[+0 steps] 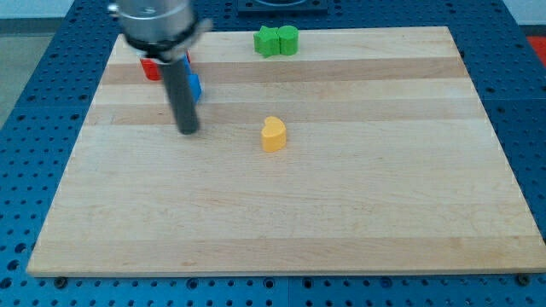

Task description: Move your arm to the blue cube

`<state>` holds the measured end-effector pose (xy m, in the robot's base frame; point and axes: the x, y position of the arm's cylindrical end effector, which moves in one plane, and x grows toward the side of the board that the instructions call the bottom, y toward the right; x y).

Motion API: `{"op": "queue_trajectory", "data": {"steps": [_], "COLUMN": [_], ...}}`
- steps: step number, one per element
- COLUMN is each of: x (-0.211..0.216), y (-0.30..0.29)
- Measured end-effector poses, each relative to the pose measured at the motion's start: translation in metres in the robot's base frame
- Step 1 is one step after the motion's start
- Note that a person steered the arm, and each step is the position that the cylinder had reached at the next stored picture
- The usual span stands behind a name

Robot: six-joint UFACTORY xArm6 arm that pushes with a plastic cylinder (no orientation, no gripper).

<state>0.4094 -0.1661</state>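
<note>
The blue cube (pixel 195 86) sits near the view's top left, mostly hidden behind my dark rod. My tip (pixel 188 131) rests on the board just below the blue cube, toward the view's bottom. A red block (pixel 151 68) lies to the left of the blue cube, partly covered by the arm's body.
Two green blocks (pixel 276 40) sit together at the view's top centre, near the board's far edge. A yellow heart-shaped block (pixel 273 135) lies near the middle, to the right of my tip. The wooden board (pixel 299 222) ends on a blue perforated table.
</note>
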Motion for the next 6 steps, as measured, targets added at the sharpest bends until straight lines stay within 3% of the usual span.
{"op": "queue_trajectory", "data": {"steps": [1, 2, 4, 6], "x": [-0.033, -0.076, -0.088, -0.088], "y": [-0.053, -0.066, -0.056, -0.008]}}
